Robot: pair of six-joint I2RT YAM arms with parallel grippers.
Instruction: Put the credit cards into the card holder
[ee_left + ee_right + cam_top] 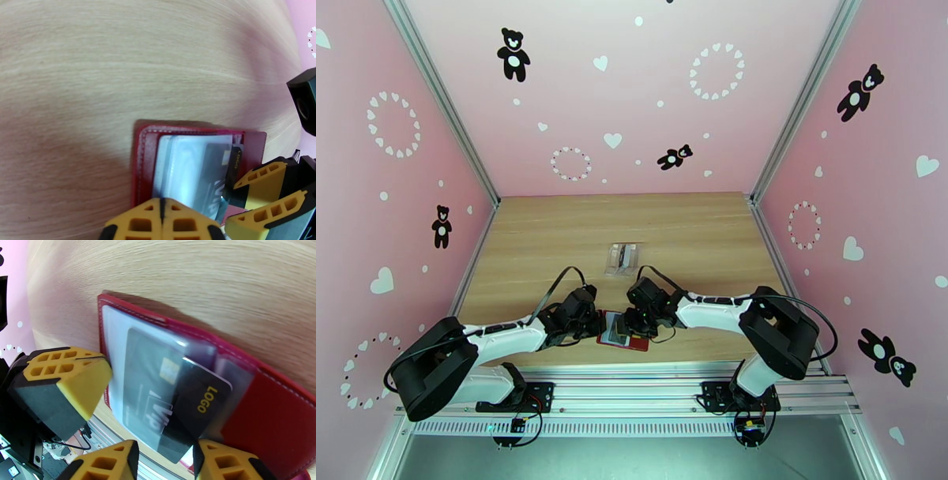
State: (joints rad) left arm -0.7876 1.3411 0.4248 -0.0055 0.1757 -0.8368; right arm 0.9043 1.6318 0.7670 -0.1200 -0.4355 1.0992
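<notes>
Dark red and open, the leather card wallet (268, 413) lies on the light wooden table (118, 59), close to the near edge, right between my two hands. My right hand (165, 446) is open by a small black card with a gold LOGO (201, 398), which lies slanted, partly tucked under a clear sleeve. My left hand (162, 205) has its yellow fingers (134, 221) pressed together at the wallet's edge.

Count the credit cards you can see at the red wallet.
1: a dark card with VIP and LOGO on it, partly inside a wallet sleeve. Others may be hidden.
</notes>
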